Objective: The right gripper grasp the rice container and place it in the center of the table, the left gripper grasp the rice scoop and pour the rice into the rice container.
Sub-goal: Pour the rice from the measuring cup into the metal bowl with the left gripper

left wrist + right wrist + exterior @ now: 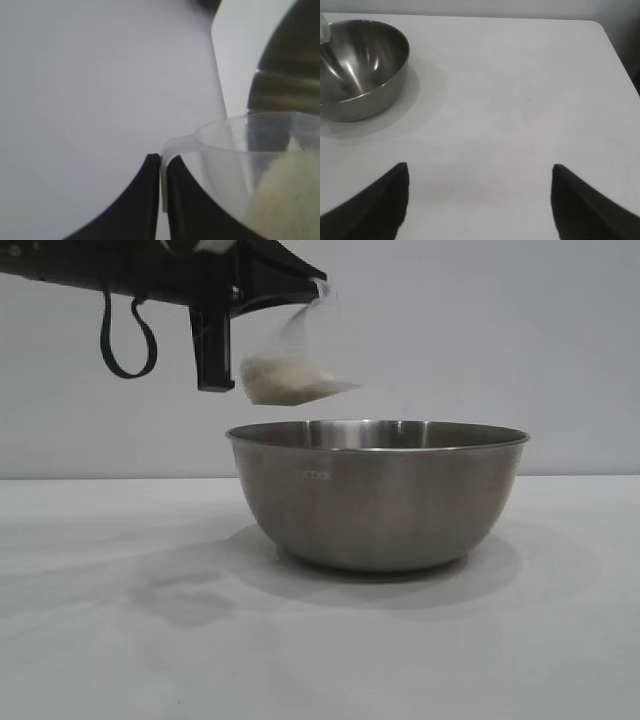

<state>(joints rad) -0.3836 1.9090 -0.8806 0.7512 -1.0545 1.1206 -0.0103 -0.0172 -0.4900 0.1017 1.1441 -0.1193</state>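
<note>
So the rice container (378, 495) sits mid-frame on the table (120, 640), placed. Left tool (161, 172) clamped on rice scoop (300, 360) handle, tipped above its rim; rice (283, 380) not yet poured. Right tool (480, 200) apart, idle.

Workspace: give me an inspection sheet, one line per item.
Surface: white table, bare apart from the bowl.
Job's things: steel bowl upright on the table; clear scoop tipped above its rim, rice still in it.
Clutter: nothing seen.
Grippers: left gripper shut on the scoop's handle; right gripper open, empty, away from the bowl.
Cables: black loop hanging under the left arm.
Surroundings: plain pale wall.
</note>
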